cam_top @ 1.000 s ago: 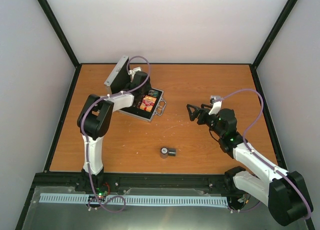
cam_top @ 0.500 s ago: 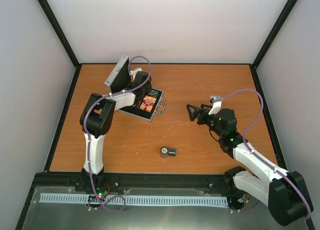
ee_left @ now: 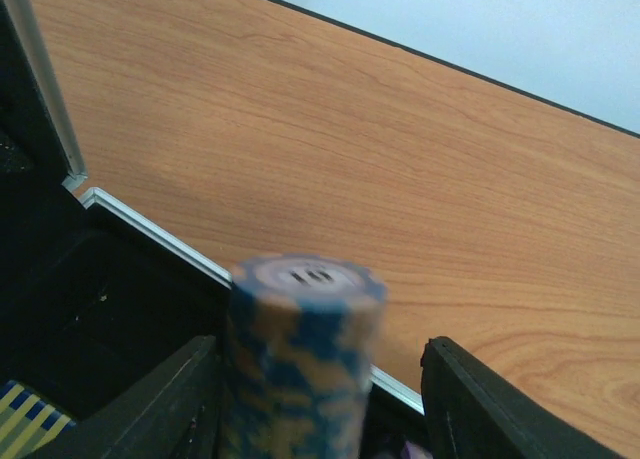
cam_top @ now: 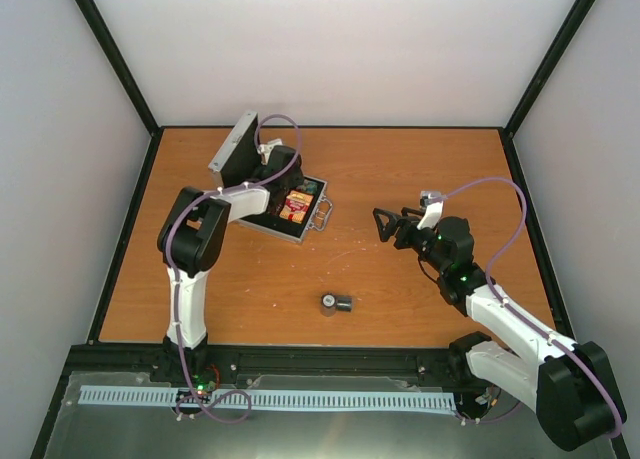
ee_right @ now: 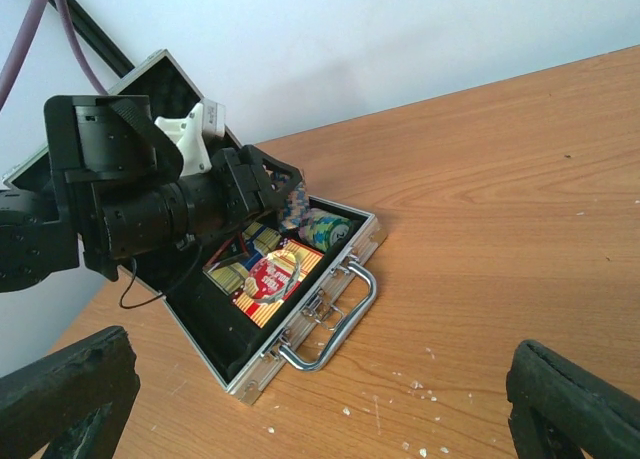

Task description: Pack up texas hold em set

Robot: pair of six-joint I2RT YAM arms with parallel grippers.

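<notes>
Left gripper [ee_left: 320, 347]: jaws parted, straddling a blue striped chip stack [ee_left: 300, 359] inside the open silver aluminium case [ee_right: 258, 371].
Right gripper [cam_top: 383, 222]: spread wide, empty, well apart.

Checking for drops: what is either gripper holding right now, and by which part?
Right gripper: nothing, open. Left gripper: a blue chip stack stands between its fingers over the case, but a gap shows beside one finger, so it looks ungripped.
</notes>
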